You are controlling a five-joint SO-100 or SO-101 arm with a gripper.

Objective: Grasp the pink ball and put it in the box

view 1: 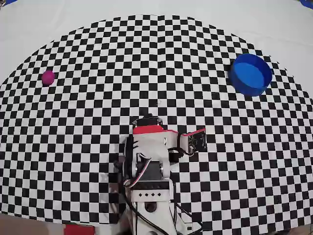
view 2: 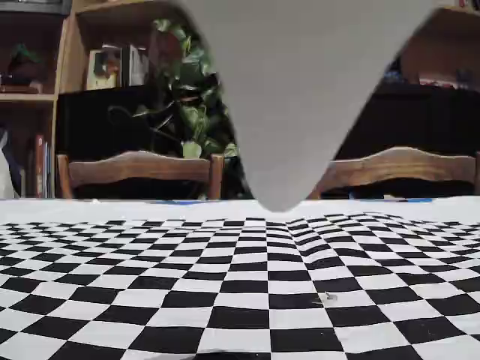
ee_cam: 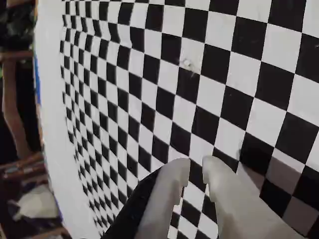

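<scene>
The pink ball (view 1: 48, 77) lies on the checkered cloth at the far left of the overhead view. At the far right of that view stands the box (view 1: 251, 73), a round blue container with nothing in it. The arm (view 1: 149, 152) sits folded at the bottom centre, well away from both. In the wrist view my gripper (ee_cam: 197, 167) hangs just above the cloth. Its two white fingers (ee_cam: 172, 199) stand almost together with a narrow slit between them and nothing held. Neither ball nor box shows in the wrist or fixed views.
The checkered cloth (view 1: 156, 58) covers most of the table; white table edge (ee_cam: 50, 124) runs beyond it. In the fixed view two wooden chairs (view 2: 142, 169), a plant and shelves stand behind the table, and a pale blurred shape (view 2: 296, 90) hangs from the top.
</scene>
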